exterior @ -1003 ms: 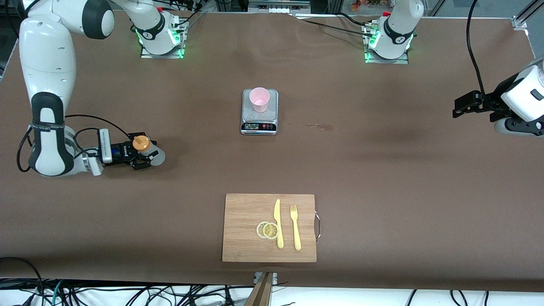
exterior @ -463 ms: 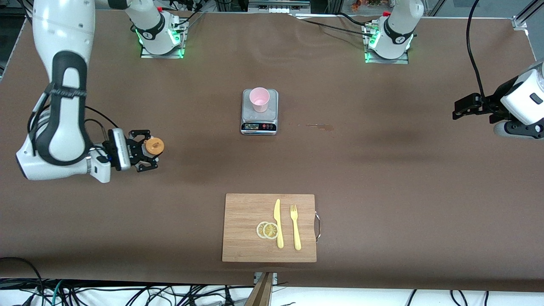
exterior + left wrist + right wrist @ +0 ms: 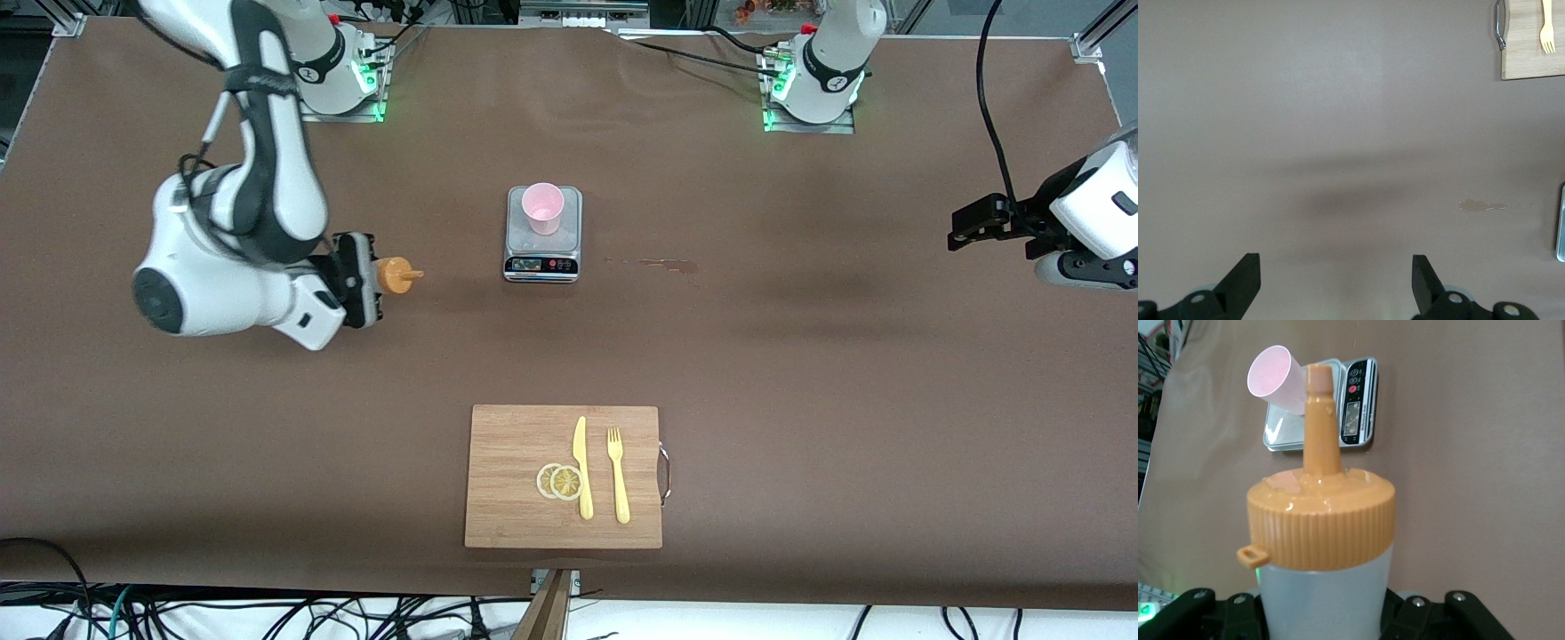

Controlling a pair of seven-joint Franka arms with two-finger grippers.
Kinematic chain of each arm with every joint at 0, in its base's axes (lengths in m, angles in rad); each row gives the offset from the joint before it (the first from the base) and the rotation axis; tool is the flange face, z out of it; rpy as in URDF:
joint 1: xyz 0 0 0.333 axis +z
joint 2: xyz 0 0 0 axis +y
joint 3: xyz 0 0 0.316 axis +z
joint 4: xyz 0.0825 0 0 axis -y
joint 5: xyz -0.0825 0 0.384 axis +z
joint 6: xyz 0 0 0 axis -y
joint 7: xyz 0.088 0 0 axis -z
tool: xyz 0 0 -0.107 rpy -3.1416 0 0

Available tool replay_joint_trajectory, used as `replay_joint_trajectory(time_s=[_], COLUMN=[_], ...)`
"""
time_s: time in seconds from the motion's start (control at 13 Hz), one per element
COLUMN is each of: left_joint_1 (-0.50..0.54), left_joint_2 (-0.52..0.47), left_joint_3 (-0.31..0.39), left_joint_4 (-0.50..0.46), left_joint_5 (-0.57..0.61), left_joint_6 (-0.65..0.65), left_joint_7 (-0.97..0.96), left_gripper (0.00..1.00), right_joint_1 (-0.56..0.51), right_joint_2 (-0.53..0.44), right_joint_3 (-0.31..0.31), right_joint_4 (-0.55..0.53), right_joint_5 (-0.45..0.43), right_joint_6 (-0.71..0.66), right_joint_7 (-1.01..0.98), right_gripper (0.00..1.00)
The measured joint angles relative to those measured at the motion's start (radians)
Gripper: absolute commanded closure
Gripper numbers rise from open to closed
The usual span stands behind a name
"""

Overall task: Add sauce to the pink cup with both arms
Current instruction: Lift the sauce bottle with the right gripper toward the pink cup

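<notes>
My right gripper (image 3: 371, 281) is shut on the sauce (image 3: 392, 274), a whitish squeeze bottle with an orange cap. It is held off the table, lying sideways over the bare tabletop, with the nozzle pointing toward the scale. In the right wrist view the sauce (image 3: 1321, 520) fills the middle between the jaws of my right gripper (image 3: 1325, 617). The pink cup (image 3: 1275, 377) shows past its nozzle. The pink cup (image 3: 542, 207) stands upright on the scale (image 3: 543, 258). My left gripper (image 3: 965, 227) waits open over the left arm's end of the table. My left gripper (image 3: 1336, 280) holds nothing.
A wooden cutting board (image 3: 516, 511) lies nearer the front camera than the scale. On it are lemon slices (image 3: 560, 481), a yellow knife (image 3: 582, 467) and a fork (image 3: 618, 476). A small stain (image 3: 662, 263) marks the tabletop beside the scale.
My right arm has lifted the sauce off the table, tipped it sideways and carried it toward the scale. The left arm has barely moved.
</notes>
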Motion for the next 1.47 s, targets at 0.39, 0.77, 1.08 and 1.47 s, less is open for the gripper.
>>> replay_joint_trajectory(time_s=[0.39, 0.77, 1.08, 1.47], left_joint_1=[0.003, 0.003, 0.003, 0.003], left_joint_2=[0.003, 0.004, 0.004, 0.004], left_joint_3=[0.001, 0.001, 0.001, 0.001], left_joint_4=[0.002, 0.002, 0.002, 0.003], left_joint_5=[-0.004, -0.005, -0.005, -0.005], left_joint_6=[0.000, 0.000, 0.000, 0.000], left_joint_7=[0.000, 0.000, 0.000, 0.000], left_gripper=[0.00, 0.00, 0.00, 0.00], right_joint_1=[0.164, 0.313, 0.437, 0.543], right_joint_2=[-0.074, -0.119, -0.119, -0.104], right_joint_3=[-0.009, -0.010, -0.009, -0.007], right_joint_4=[-0.094, -0.134, -0.152, -0.175], right_joint_5=[-0.187, -0.322, -0.375, -0.409], right_joint_6=[0.032, 0.032, 0.030, -0.022], right_joint_7=[0.213, 0.454, 0.658, 0.802], right_gripper=[1.00, 1.00, 1.00, 1.00])
